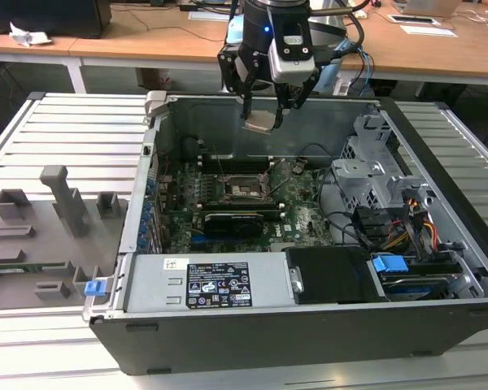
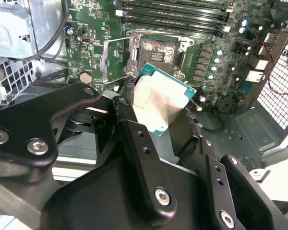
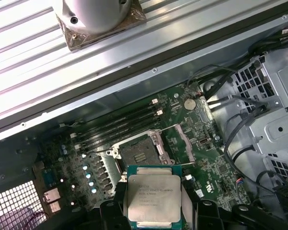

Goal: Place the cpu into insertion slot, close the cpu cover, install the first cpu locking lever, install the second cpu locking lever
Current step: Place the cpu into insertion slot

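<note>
Holding the cpu (image 1: pixel 258 123) pinched by its edges, the tool (image 1: pixel 260 118) hangs in the upper middle of the exterior view, above the open computer case (image 1: pixel 268 329) and well clear of the motherboard. The insertion slot (image 1: pixel 246 188) sits lower down, near the middle of the frame, bare and dark-centred. The cpu cover (image 2: pixel 116 55) is flipped open just beside it in the second wrist view.

What worries me:

- **Tilt:** the chip looks tilted in the second wrist view. If it goes down like that, I'd guess a corner lands first and mashes the socket contacts.
- **Rotation:** any twist against the socket's square and it won't seat.
- **Grip:** it's only on the edges, so a slip drops the chip onto the board or the graphics card (image 1: pixel 240 218).
- **Cover:** the open cover is close enough that the tool could clip it on the way in.

As for writing, there are several lines of print on the chip's metal face in the first wrist view (image 3: pixel 153 197). There's also a black-and-white sticker (image 1: pixel 218 284) on the power supply at the lower middle of the exterior view. Not quoting either.
</note>
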Controlling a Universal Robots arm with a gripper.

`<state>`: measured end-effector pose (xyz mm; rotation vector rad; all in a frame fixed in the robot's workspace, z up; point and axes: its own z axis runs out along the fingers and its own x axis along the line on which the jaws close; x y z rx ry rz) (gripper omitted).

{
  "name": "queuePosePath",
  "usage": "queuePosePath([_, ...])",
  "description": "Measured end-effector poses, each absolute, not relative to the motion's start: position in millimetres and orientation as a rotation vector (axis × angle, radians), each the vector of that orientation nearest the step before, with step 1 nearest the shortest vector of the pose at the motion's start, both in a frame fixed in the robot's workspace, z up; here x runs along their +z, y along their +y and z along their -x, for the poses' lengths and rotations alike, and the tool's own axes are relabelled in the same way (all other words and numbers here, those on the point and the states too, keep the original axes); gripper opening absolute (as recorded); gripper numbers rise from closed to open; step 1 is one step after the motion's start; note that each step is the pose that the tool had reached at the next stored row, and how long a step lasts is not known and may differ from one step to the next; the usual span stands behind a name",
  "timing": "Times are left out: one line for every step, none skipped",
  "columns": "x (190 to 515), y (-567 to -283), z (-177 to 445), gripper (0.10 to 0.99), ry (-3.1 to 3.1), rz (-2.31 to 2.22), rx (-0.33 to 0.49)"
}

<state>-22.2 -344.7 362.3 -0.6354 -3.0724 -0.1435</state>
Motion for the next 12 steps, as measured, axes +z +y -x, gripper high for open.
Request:
queuePosePath([362.3,-344.7,22.2,0.533,-3.072,0.64,-0.144])
queuePosePath([362.3,-344.7,22.2,0.533,-3.071,0.644,-0.144])
queuePosePath([362.3,-344.7,22.2,0.533,-3.07,0.648,-0.144])
queuePosePath([362.3,-344.7,22.2,0.533,-3.069,0.652,-0.144])
queuePosePath([362.3,-344.7,22.2,0.533,-3.069,0.656,-0.144])
queuePosePath([362.3,-344.7,22.2,0.533,-3.068,0.661,-0.144])
queuePosePath([362.3,-344.7,22.2,0.533,-3.067,0.665,-0.144])
queuePosePath([362.3,-344.7,22.2,0.533,-3.066,0.67,-0.144])
queuePosePath([362.3,-344.7,22.2,0.533,-3.065,0.674,-0.144])
queuePosePath([362.3,-344.7,22.2,0.533,-3.065,0.679,-0.144])
queuePosePath([362.3,-344.7,22.2,0.533,-3.064,0.683,-0.144])
queuePosePath([362.3,-344.7,22.2,0.533,-3.063,0.686,-0.144])
